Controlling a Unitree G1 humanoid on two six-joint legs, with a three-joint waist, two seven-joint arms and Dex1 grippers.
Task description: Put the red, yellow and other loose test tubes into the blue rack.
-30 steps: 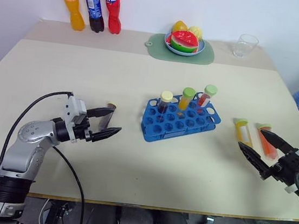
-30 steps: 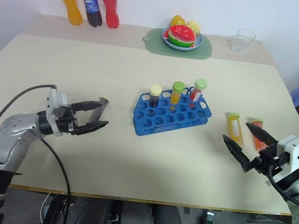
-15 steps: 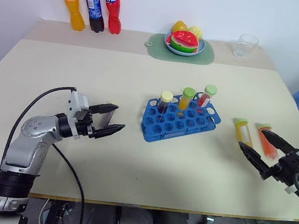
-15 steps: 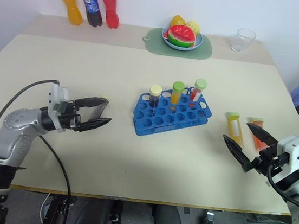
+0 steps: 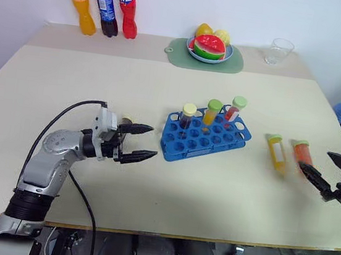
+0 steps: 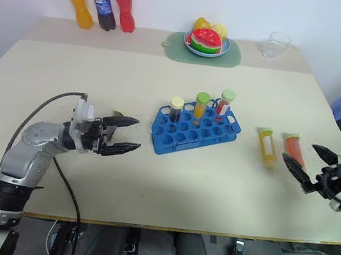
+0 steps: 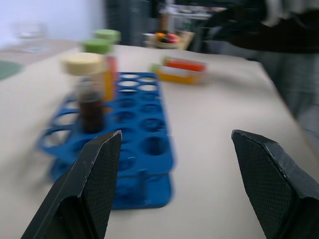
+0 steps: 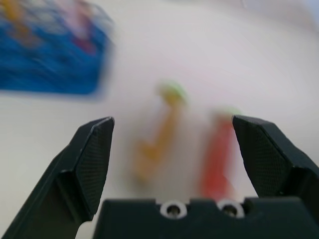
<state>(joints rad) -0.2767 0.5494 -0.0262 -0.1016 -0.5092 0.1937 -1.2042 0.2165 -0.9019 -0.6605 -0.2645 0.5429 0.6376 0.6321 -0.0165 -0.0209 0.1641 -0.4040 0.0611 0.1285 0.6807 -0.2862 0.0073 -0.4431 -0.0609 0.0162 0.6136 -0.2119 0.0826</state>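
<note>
The blue rack (image 5: 205,136) stands mid-table with three capped tubes upright in its back row. To its right lie a yellow tube (image 5: 275,150) and a red tube (image 5: 302,154), both with green caps. My right gripper (image 5: 317,160) is open at the near end of the red tube; in the right wrist view the yellow tube (image 8: 159,129) and red tube (image 8: 217,149) lie ahead between the fingers. My left gripper (image 5: 145,142) is open and empty, pointing at the rack's left end. A small brown-capped tube (image 5: 126,120) lies mostly hidden behind it.
Three drink bottles (image 5: 104,4) stand at the back left. A plate of fruit (image 5: 209,47) on a green mat sits at the back centre, with a clear glass (image 5: 279,51) to its right. The table's right edge is close to my right gripper.
My left gripper has moved right, closer to the rack, past the brown-capped tube. My right gripper has swung right toward the table's edge. Both stayed open.
</note>
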